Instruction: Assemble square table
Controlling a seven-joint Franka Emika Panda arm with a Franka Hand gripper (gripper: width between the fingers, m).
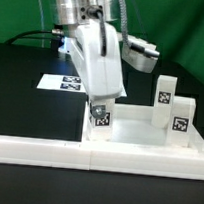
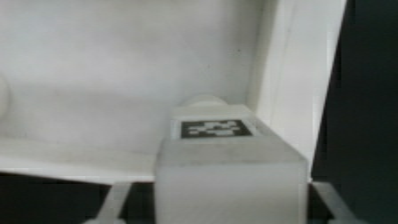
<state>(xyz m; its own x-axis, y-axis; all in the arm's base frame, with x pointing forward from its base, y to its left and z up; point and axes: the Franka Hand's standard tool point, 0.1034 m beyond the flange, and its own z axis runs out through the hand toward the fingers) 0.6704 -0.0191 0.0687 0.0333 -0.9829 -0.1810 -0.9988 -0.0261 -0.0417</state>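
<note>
You can see the square top [image 1: 137,133] lying flat on the black table [image 1: 20,93], and everything else is placed from it. Its raised rim [image 2: 285,70] shows as a white wall in the wrist view.

The gripper [image 1: 99,112] hangs over the top's corner on the exterior view's left. Its open fingers are around a chunky white leg [image 1: 100,116] with a black-and-white tag [image 2: 214,128] on it. In the wrist view the leg [image 2: 228,165] fills the middle, with the two fingers [image 2: 121,200] open on either side of it. The leg stands upright, just inside the rim at that corner. You cannot tell if its tip touches the top.

Two more legs stand upright on the top's far side, toward the exterior view's right: one [image 1: 163,95] further back, one [image 1: 182,117] nearer the edge.

The long white fence [image 1: 36,149] lies along the near side of the top, touching it.

The marker board [image 1: 63,84] lies flat on the table behind the top, partly hidden by the arm.
</note>
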